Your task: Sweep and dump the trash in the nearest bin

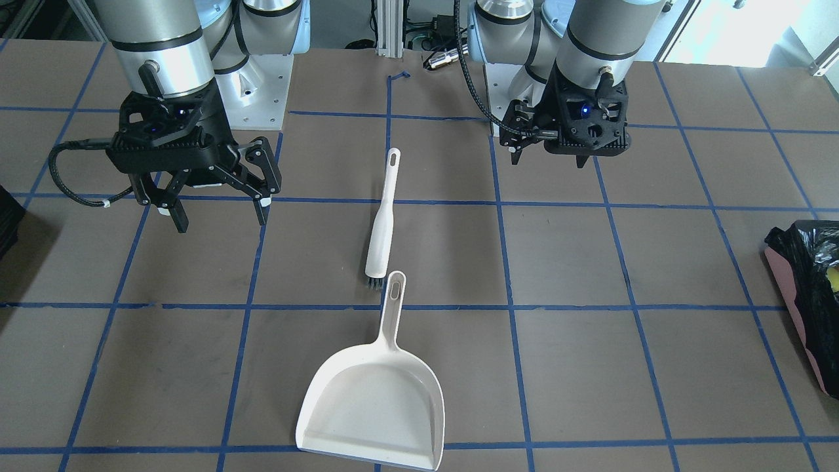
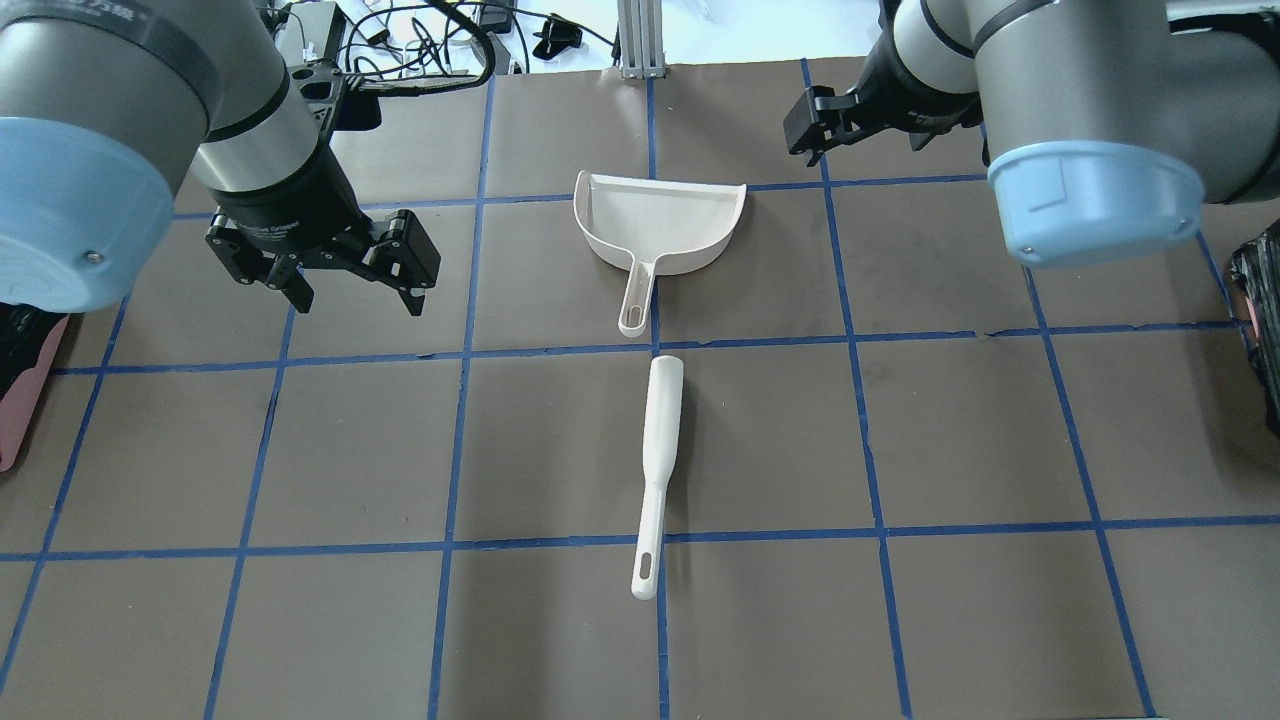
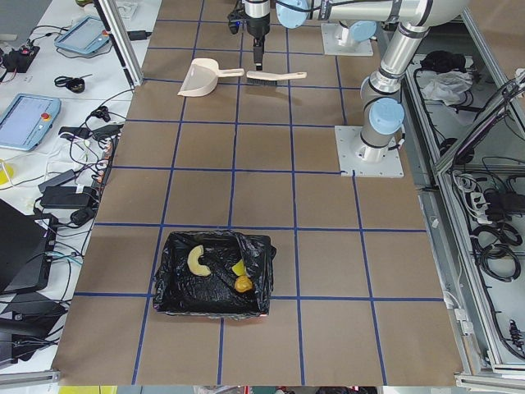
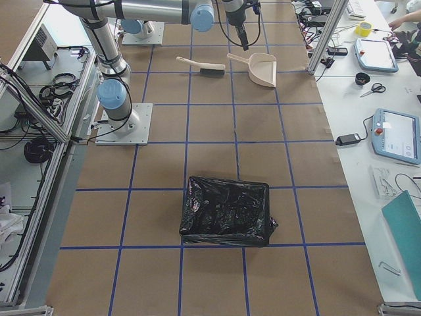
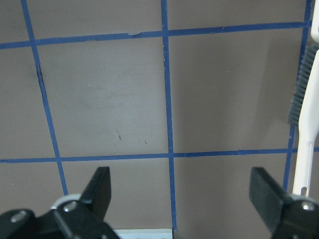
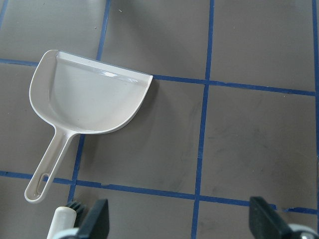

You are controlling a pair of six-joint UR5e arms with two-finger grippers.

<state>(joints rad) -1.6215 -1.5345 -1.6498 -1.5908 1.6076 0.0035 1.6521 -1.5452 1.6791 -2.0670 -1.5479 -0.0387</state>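
Black-lined bin (image 3: 212, 305) sits well out beyond the left gripper (image 5: 179, 174). White dustpan (image 2: 660, 220) lies between the grippers, mouth away from robot, handle toward it, in line with the brush (image 2: 660, 440) just behind. Left and right gripper (image 6: 179, 201) fingers wide apart, holding nothing. Loose trash (image 3: 197, 261) lies inside the bin.

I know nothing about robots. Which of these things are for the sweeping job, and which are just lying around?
For the job:
dustpan
brush
pink-sided bin
trash, already inside that bin

Just lying about:
second black-bagged bin, at the table's other end
tablets
scissors
tape roll
cables
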